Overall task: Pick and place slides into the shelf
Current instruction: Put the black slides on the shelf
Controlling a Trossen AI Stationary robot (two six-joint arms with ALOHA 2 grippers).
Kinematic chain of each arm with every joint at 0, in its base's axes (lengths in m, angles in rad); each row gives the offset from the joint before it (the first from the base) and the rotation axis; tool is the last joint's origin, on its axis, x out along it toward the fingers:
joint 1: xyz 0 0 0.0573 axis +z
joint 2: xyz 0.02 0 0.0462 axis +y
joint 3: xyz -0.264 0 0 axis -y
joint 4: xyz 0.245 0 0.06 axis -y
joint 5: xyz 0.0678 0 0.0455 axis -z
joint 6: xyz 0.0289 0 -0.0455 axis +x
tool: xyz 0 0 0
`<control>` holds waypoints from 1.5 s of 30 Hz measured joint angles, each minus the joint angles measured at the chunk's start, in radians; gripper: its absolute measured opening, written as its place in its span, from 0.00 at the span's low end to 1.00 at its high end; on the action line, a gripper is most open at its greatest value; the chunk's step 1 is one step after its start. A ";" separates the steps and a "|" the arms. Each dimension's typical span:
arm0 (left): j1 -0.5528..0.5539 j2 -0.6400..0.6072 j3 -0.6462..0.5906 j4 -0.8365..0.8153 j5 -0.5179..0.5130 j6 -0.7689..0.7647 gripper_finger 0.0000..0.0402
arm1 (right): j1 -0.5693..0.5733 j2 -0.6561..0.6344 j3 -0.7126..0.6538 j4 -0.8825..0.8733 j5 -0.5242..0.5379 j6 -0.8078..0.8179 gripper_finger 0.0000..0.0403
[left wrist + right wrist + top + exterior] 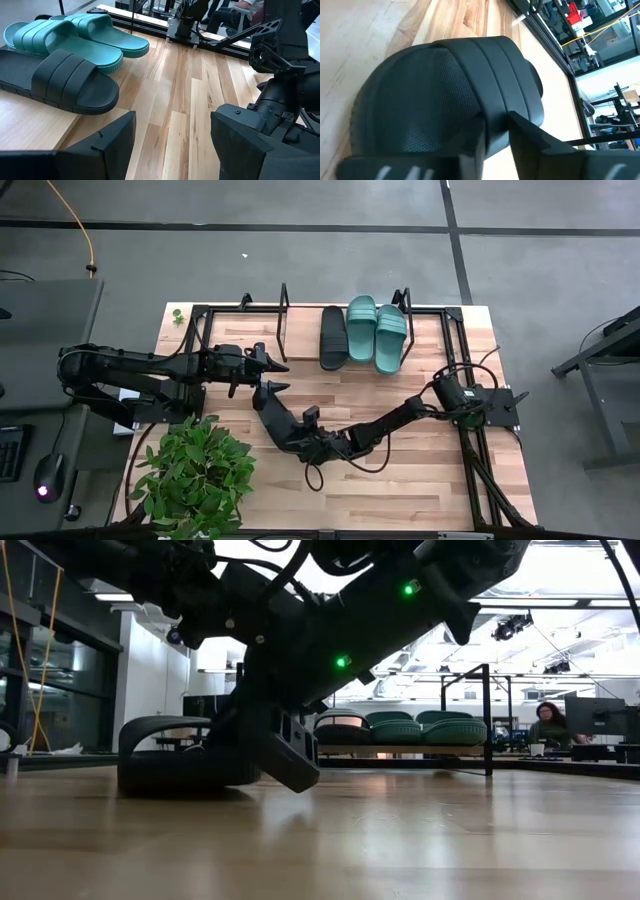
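Observation:
One black slide (pixel 333 337) and two teal slides (pixel 361 328) (pixel 391 337) lie side by side, soles down, on the shelf (pixel 240 335) at the table's far side. They also show in the low view (pixel 400 730) and the left wrist view (pixel 60 80). A second black slide (pixel 272 410) lies on the tabletop near the middle, sole down (pixel 165 755). My right gripper (pixel 303 440) is shut on it at its near end. My left gripper (pixel 282 377) is open and empty (pixel 172 130), just beyond that slide's far end. My right gripper pinches the black slide between its two fingers (pixel 475 145) where the strap's side (pixel 515 107) comes down to the sole. It comes in low from the table's near right, slanting. The slide's sole rests on the table (pixel 170 780). The fingers hide the exact place of contact.
A potted green plant (pixel 195 475) stands at the table's near left corner. The shelf board has free room left of the black slide (pixel 260 330), between its black end frames (pixel 285 305). A person (pixel 550 725) sits beyond the table in the room.

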 joint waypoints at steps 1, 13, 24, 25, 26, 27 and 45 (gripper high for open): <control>0.000 0.000 0.000 0.000 0.000 0.000 0.59 | 0.000 0.000 0.000 0.000 0.000 0.000 0.13; 0.000 -0.006 0.000 -0.002 -0.030 0.010 0.59 | 0.005 0.000 0.000 -0.005 0.068 -0.062 0.01; 0.000 -0.156 0.000 -0.093 -0.054 0.011 0.59 | 0.016 -0.088 0.000 -0.086 0.137 0.008 0.00; 0.000 -0.177 0.000 -0.108 -0.061 0.012 0.59 | 0.018 -0.101 0.000 -0.103 0.142 0.011 0.00; 0.000 -0.199 0.000 -0.131 -0.076 0.012 0.59 | 0.019 -0.114 0.000 -0.118 0.142 0.015 0.00; 0.000 -0.220 0.000 -0.144 -0.092 0.012 0.59 | 0.019 -0.124 0.000 -0.129 0.142 0.023 0.00; 0.000 -0.376 0.000 -0.306 -0.202 0.023 0.59 | 0.041 -0.353 0.000 -0.386 0.336 0.121 0.00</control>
